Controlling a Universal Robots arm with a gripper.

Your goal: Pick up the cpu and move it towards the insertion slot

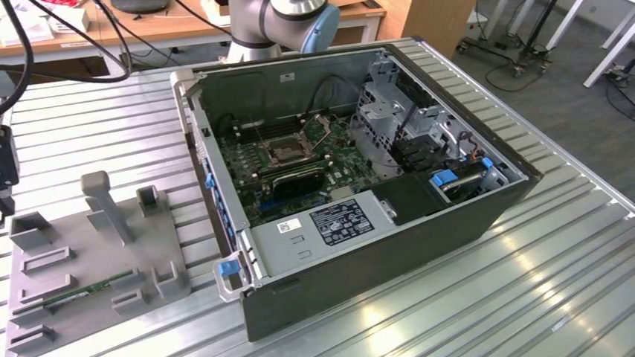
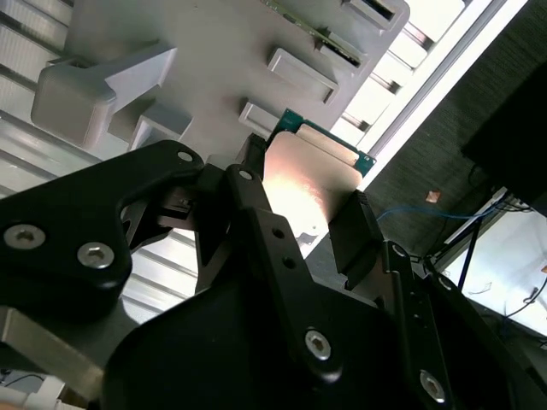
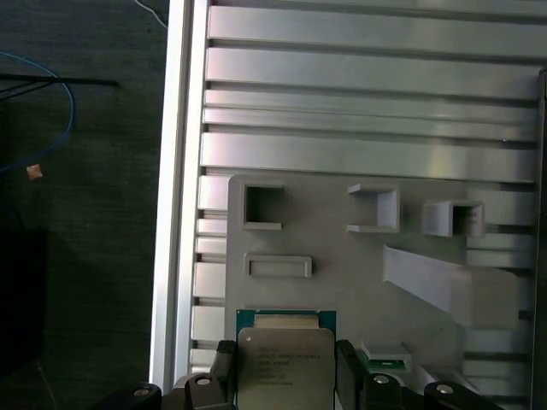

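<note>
One cpu (image 3: 285,363) is pinched between the two black fingers (image 3: 347,371) of the gripper (image 3: 285,384), at an edge of the grey fixture tray (image 3: 342,282), so the grasp looks done. One insertion slot (image 1: 281,152) sits inside the one open computer case (image 1: 417,245), well apart, so I judge the whole transfer is left. One green memory stick (image 1: 85,291) lies in the tray.

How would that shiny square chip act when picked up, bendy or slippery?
The cpu is probably stiff: its flat metal face shows no bend while held in the gripper. It is likely slippery, since that face shines in the second wrist view. Being thin and small, it is probably light.
</note>
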